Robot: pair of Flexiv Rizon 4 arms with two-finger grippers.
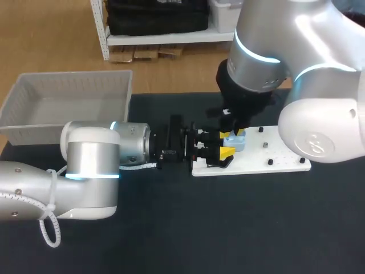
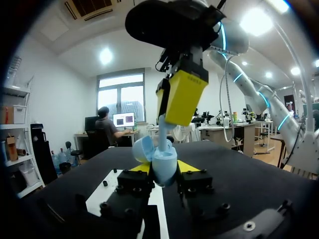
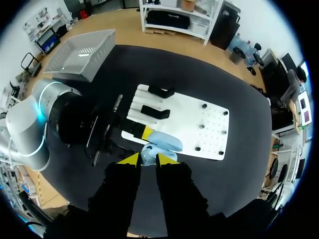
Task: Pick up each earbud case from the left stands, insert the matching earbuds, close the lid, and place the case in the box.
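Two robot grippers meet at an open earbud case (image 1: 234, 142) above a white board (image 1: 274, 154).
The left gripper (image 2: 164, 168) clamps the pale blue case, lid up, between its yellow tips. The right gripper (image 3: 148, 160) hangs directly over it, its fingers narrow, pinching a pale earbud (image 2: 162, 137) whose lower end sits in the case.

Case (image 1: 234, 142) in L tool (image 1: 226, 144) over board (image 1: 280, 153); box (image 1: 34, 127) left.

Silver arms (image 1: 85, 165), cyan rings (image 1: 256, 54); black, yellow-tipped hands (image 1: 226, 144).
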